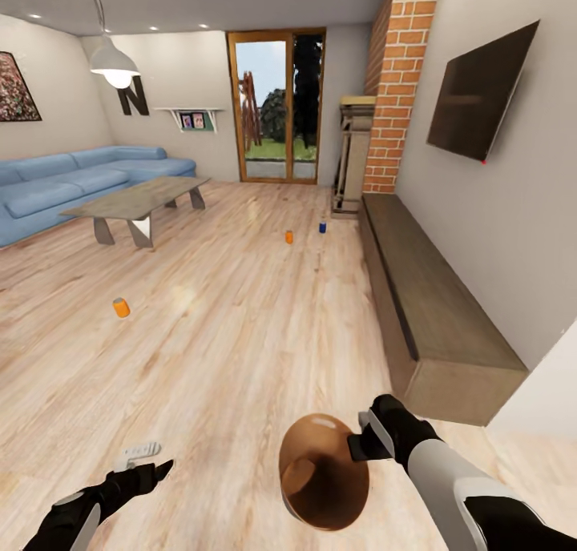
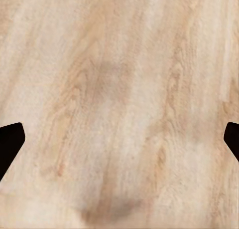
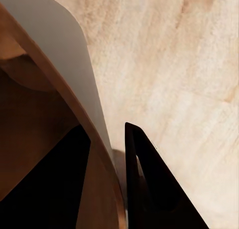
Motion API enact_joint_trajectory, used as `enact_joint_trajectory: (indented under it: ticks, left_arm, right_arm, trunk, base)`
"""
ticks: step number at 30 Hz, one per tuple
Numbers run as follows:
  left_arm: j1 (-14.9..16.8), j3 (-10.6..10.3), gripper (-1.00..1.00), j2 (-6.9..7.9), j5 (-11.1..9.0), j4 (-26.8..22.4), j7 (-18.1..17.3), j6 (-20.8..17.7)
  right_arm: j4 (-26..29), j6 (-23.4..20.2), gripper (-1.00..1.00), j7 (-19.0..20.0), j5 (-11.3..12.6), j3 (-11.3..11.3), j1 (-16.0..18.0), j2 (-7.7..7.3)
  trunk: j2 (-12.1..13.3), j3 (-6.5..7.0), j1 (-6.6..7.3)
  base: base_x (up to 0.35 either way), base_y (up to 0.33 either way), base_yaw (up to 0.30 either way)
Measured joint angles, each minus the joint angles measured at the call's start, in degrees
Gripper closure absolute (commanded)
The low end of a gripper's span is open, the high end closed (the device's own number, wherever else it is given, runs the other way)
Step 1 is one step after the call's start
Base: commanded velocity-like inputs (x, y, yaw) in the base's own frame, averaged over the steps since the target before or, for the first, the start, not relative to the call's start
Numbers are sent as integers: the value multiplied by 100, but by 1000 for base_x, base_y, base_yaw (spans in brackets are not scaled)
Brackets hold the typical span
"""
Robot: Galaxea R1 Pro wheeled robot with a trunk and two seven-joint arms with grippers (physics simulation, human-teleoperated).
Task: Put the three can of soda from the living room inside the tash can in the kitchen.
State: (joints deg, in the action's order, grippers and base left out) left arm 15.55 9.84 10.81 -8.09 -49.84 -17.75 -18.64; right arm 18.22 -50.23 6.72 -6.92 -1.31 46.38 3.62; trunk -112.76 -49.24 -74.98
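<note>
Coppery tash can point(image 1: 324, 471) pinched by right claw point(image 1: 362, 443) — left claw point(image 1: 148, 469) spread, empty.

Right pincer point(image 1: 362, 439) on trash can point(image 1: 324, 472) rim.

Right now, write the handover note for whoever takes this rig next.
Right end effector: shut on the rim of the trash can, carrying it above the living room floor.
Left end effector: open, empty, over bare wood floor.
Cans, all on the floor: orange can toward the sofa side, a second orange-looking can and the blue can farther off near the brick fireplace.
Done: bin in hand.
Left: all three cans into it.
</note>
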Motion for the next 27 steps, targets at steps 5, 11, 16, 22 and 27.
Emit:
enact_joint_trajectory:
  ticks: [5, 11, 16, 22, 27]
  left_arm:
    - [0, 0, -100, 0, 0, 0, -11, 0]
    - [0, 0, -100, 0, 0, 0, -78, 7]
    - [0, 0, -100, 0, 0, 0, -94, 7]
    - [0, 0, -100, 0, 0, 0, -96, 9]
    - [-1, 0, -100, 0, 0, 0, -97, 9]
  right_arm:
    - [-3, 0, 100, -1, -2, 1, 0, 9]
    - [-3, 5, 100, 1, 6, -2, -2, 14]
    - [-3, 12, 100, -1, -8, 1, -6, 14]
    - [-3, 17, 100, -1, -2, 0, -4, 14]
    - [-3, 17, 100, 3, 20, -3, -4, 25]
  trunk:
    - [0, -10, 0]
    - [0, 10, 0]
    - [0, 50, 0]
    - [0, 103, 0]
    - [0, 147, 0]
  base:
    - [218, 261, 57]
    - [236, 252, 10]
    - [246, 241, 1]
    - [250, 221, 0]
    - [248, 101, 0]
